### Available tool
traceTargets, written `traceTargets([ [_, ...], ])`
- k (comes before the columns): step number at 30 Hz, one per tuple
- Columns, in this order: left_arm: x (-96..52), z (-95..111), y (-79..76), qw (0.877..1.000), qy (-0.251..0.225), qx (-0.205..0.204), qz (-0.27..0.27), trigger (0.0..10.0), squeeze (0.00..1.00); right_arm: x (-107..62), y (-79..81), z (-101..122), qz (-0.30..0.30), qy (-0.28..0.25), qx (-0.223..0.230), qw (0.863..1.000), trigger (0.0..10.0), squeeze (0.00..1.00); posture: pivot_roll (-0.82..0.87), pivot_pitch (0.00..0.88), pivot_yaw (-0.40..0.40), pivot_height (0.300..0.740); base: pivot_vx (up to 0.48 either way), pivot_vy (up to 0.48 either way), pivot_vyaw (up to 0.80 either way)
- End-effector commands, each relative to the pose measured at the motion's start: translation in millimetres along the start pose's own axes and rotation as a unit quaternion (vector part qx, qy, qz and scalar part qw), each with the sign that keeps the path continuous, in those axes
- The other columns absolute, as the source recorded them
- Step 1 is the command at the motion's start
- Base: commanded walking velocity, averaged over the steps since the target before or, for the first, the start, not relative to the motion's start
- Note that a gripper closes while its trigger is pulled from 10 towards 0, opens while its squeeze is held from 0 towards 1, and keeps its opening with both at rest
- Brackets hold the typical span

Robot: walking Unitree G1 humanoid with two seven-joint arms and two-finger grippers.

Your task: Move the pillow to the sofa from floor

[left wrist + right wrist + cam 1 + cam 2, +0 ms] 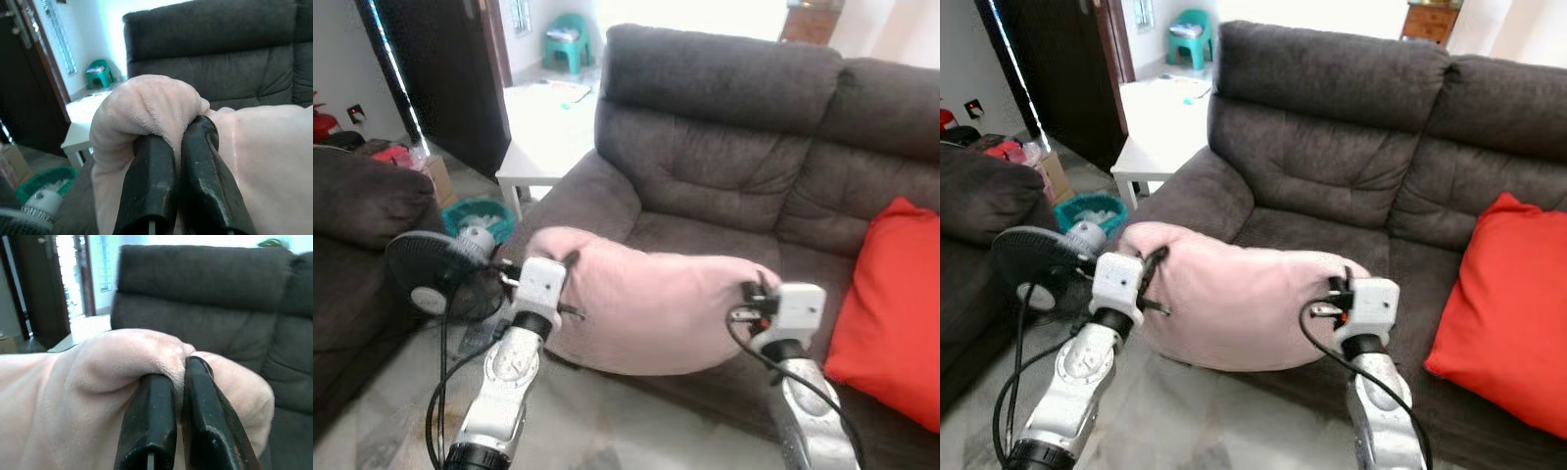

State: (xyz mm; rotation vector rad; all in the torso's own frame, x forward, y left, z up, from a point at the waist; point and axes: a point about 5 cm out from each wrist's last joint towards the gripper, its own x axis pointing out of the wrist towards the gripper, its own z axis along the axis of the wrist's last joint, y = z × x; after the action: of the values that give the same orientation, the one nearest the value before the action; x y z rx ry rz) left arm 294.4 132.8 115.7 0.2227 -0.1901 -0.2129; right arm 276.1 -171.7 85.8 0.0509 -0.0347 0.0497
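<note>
The pink pillow (651, 308) is held off the floor before the dark sofa (724, 157) seat. Its ends are pinched by the closed left gripper (182, 142) and right gripper (180, 374) fingers.

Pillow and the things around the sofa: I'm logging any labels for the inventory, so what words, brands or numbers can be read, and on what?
None can be read.
Pink pillow, held by the left gripper and right gripper: plain, no tag showing.
Red cushion and sofa: no print.
Papers on the white table: too blurred to read.
</note>
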Motion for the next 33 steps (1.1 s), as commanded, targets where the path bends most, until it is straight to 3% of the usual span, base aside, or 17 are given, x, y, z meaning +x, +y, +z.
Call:
traceTargets([
  [1, 5.1, 13, 8.0, 0.999, -0.031, 0.013, 0.013, 10.0, 0.00, 7.5, 12.7, 14, 0.025, -0.032, -0.003, 0.999, 10.0, 0.00, 0.09, 0.000, -0.055, 0.740, 0.341, 0.000, 0.80],
  [5, 5.7, 15, 8.2, 0.999, -0.033, 0.014, 0.013, 10.0, 0.00, 7.2, 14.6, 15, 0.029, -0.033, 0.001, 0.999, 10.0, 0.00, 0.09, 0.000, -0.055, 0.740, 0.341, 0.000, 0.80],
  [18, 11.3, 26, 9.1, 0.998, -0.052, 0.016, 0.011, 10.0, 0.00, 12.2, 12.8, 20, 0.020, -0.039, 0.029, 0.999, 10.0, 0.00, 0.09, 0.000, -0.055, 0.740, 0.343, 0.000, 0.00],
  [28, 14.0, 31, 9.9, 0.998, -0.062, 0.018, 0.010, 10.0, 0.00, 15.8, 12.9, 25, 0.021, -0.052, 0.033, 0.998, 10.0, 0.00, 0.09, 0.000, -0.057, 0.740, 0.344, 0.000, -0.62],
  [33, 13.8, 33, 10.4, 0.998, -0.066, 0.020, 0.011, 10.0, 0.00, 15.5, 14.4, 25, 0.026, -0.054, 0.029, 0.998, 10.0, 0.00, 0.10, 0.000, -0.059, 0.740, 0.344, 0.000, 0.00],
])
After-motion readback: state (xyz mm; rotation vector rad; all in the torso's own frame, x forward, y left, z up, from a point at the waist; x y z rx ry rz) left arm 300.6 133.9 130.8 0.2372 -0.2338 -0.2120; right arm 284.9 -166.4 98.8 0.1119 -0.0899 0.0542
